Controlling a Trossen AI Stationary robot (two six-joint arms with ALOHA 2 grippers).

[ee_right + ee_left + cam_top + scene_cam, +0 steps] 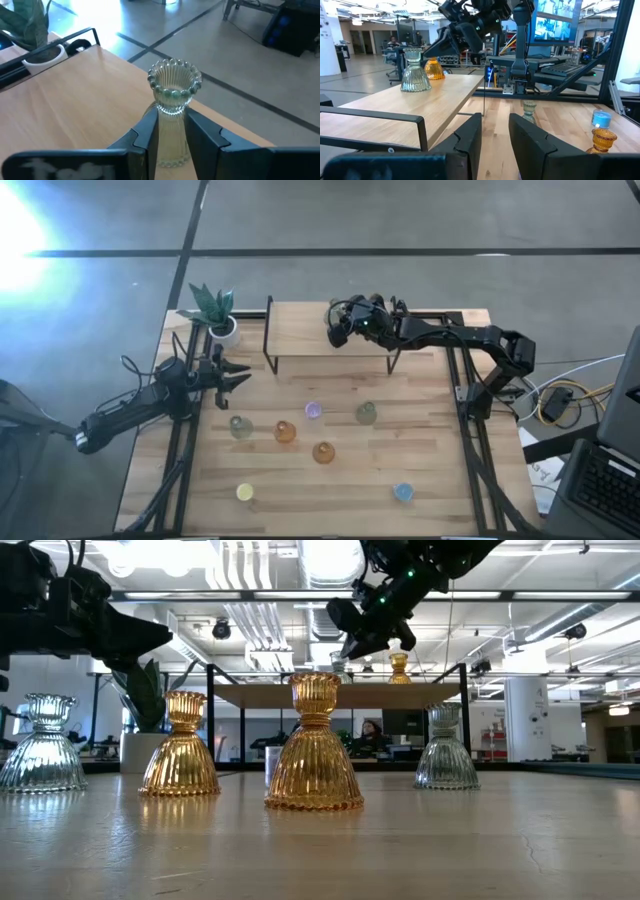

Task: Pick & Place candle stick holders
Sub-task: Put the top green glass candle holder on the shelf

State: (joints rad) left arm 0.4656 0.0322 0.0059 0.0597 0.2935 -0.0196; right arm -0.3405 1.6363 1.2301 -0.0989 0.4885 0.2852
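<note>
Clamps a clear holder point(174, 90) at its neck with the right gripper point(172, 117), closed to a narrow gap and pressed against both sides, with the beaded rim clear above the fingertips. Keeps that holder upright on the shelf point(300, 330) at the back of the counter point(340, 515), near the shelf's middle, just beside an amber holder point(434, 70) already on the same board. Reaches there from the right side, over the shelf's black frame. Parks the left gripper point(238, 377) at the counter's left edge, partly open and holding nothing, aimed across the wood toward the shelf, near a plant point(212, 304) in a white pot point(225, 331) at the shelf's left end. Leaves seven more on the counter, all upright and apart from one another: in a loose row across the middle, a grey-green holder point(240, 426), an orange holder point(286, 431), a purple holder point(313, 410) and a second grey-green holder point(366, 413); just in front of these, a second orange holder point(323, 452); near the front edge, a yellow holder point(245, 493) to the left and a blue holder point(403, 492) to the right. Shows, from the low view, the two orange ones nearest the lens and the shelf raised behind them on thin black legs. Beyond the counter, screens and a keyboard at the right, with their writing too blurred to read.
</note>
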